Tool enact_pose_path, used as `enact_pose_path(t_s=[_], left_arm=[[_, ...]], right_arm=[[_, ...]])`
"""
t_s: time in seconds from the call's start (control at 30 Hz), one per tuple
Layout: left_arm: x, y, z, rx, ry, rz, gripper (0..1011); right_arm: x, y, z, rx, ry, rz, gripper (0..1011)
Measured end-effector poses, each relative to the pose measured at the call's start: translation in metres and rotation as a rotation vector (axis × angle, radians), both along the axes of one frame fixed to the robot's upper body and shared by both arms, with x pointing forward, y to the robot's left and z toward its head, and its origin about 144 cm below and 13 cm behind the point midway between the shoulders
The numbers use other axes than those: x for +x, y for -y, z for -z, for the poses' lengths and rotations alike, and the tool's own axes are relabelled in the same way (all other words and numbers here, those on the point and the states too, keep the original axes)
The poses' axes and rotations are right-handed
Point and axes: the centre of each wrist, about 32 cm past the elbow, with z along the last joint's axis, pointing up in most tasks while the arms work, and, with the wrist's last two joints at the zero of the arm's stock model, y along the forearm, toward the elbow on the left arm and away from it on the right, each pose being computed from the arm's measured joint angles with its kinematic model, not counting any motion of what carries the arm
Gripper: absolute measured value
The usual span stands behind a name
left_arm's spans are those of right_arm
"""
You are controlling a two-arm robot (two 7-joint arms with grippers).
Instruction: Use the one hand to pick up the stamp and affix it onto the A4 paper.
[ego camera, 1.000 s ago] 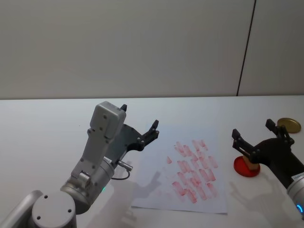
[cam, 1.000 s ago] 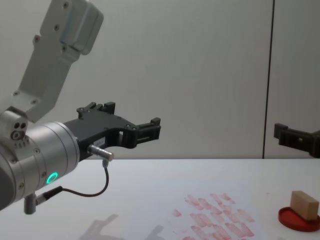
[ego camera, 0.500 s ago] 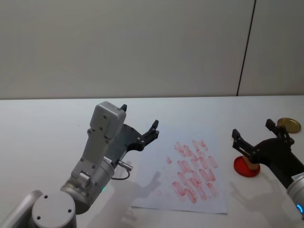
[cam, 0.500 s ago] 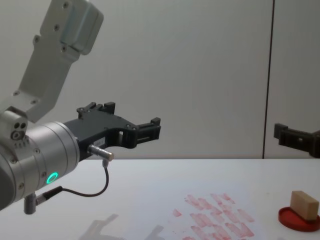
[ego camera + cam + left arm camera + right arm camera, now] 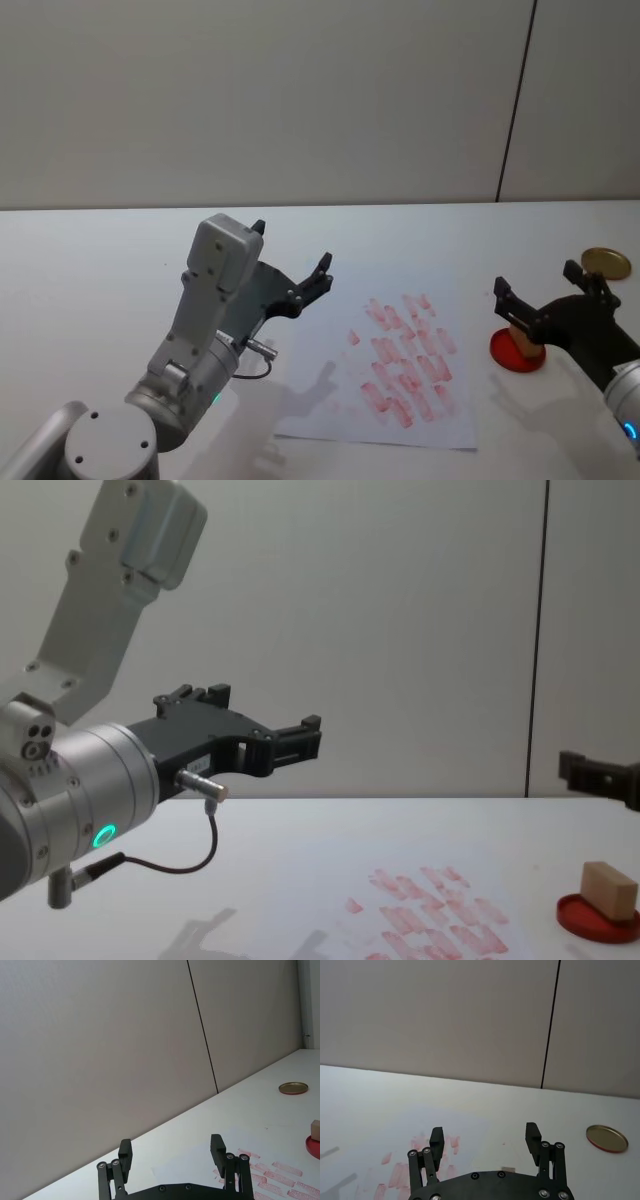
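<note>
Stamp [image 5: 609, 889] atop red ink pad [image 5: 592, 923]

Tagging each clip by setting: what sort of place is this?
Probably a robotics lab or test room: a plain white table, a bare grey panelled wall, and the A4 paper covered in repeated red stamp marks.

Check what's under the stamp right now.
The stamp sits on the round red ink pad, whose rim shows around it. The stamp's bottom face and the pad's centre are covered. The right hand hovers open above, apart.
</note>
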Motion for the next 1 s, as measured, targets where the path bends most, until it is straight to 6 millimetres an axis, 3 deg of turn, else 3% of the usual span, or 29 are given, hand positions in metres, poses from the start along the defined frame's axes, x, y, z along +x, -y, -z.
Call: enact_pose_path(t_s=[0.9,1.0], left_arm=[[0.0,0.0,0.0,0.0,0.0,0.0,993],[0.0,0.0,0.0,0.0,0.0,0.0,993]], right_arm=[[0.036,0.017,0.02,0.029,-0.23,0.036,1001],[0.041,0.016,0.023,0.028,-0.243,0.03,948]])
